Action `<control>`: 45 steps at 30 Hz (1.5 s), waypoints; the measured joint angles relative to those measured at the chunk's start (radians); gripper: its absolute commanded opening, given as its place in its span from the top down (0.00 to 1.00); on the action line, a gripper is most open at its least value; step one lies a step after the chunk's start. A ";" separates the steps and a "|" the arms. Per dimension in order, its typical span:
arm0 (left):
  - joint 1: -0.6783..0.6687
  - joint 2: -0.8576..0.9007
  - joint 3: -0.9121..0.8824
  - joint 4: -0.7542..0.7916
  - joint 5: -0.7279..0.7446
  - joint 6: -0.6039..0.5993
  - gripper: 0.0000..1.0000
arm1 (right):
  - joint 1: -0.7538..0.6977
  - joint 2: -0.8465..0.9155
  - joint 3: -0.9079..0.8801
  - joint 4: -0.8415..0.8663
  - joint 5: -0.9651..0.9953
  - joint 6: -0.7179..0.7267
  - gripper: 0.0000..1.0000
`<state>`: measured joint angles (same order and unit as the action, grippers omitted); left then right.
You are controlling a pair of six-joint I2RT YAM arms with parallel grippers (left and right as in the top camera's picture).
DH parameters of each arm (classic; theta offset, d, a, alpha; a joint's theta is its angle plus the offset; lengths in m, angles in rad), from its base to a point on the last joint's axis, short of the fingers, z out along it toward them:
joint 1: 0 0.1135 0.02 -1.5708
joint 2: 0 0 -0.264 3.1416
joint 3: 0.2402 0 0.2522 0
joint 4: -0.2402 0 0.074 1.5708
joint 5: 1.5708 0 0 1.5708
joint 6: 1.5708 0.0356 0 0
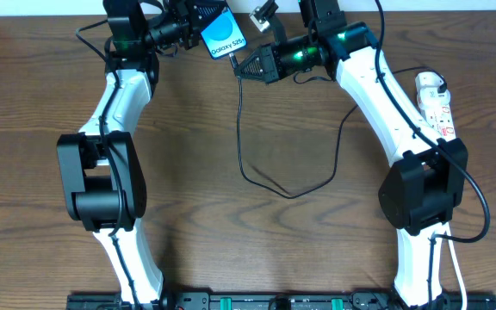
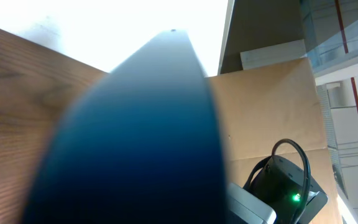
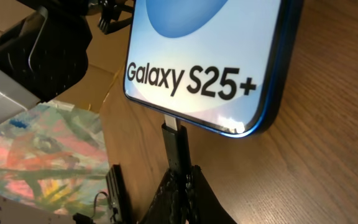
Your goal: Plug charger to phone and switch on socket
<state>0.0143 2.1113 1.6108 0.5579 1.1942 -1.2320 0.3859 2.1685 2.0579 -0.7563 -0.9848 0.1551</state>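
Note:
The phone [image 1: 222,39], its blue screen lit, is held off the table at the far edge by my left gripper [image 1: 198,30], which is shut on it. In the left wrist view the phone [image 2: 135,137] is a dark blue blur that hides the fingers. My right gripper [image 1: 241,65] is shut on the plug end of the charger [image 3: 176,146]. The metal tip touches the port in the phone's [image 3: 204,56] bottom edge. The charger's black cable [image 1: 291,194] loops across the table towards the socket [image 1: 437,108] at the right, where an adapter [image 1: 429,83] sits in it.
A sheet of painted paper [image 3: 42,155] and brown cardboard [image 3: 104,81] lie beyond the table's left edge. The right arm [image 2: 284,186] shows close beside the phone in the left wrist view. The socket's white cord [image 1: 459,275] runs down beside the right arm's base.

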 measured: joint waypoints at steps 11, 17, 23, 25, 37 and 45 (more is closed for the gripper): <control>0.005 0.000 0.000 0.001 -0.002 0.002 0.93 | 0.000 0.000 -0.005 0.028 -0.016 0.032 0.99; 0.006 0.000 0.000 0.001 -0.008 0.003 0.92 | 0.000 0.000 -0.008 0.050 -0.025 0.054 0.99; 0.007 0.000 0.002 0.002 -0.012 0.003 0.93 | 0.000 0.000 -0.011 0.070 -0.034 0.072 0.99; 0.007 0.000 0.002 0.002 -0.012 0.007 0.93 | 0.000 0.000 -0.012 0.074 -0.037 0.076 0.99; 0.006 0.000 0.006 0.006 0.000 0.025 0.93 | 0.000 0.000 -0.014 0.118 -0.058 0.109 0.99; -0.007 0.000 0.006 0.008 -0.010 0.026 0.92 | -0.003 0.000 -0.014 0.116 -0.060 0.116 0.99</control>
<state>0.0071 2.1113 1.6165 0.5655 1.1847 -1.2064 0.3828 2.1689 2.0441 -0.6403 -1.0443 0.2710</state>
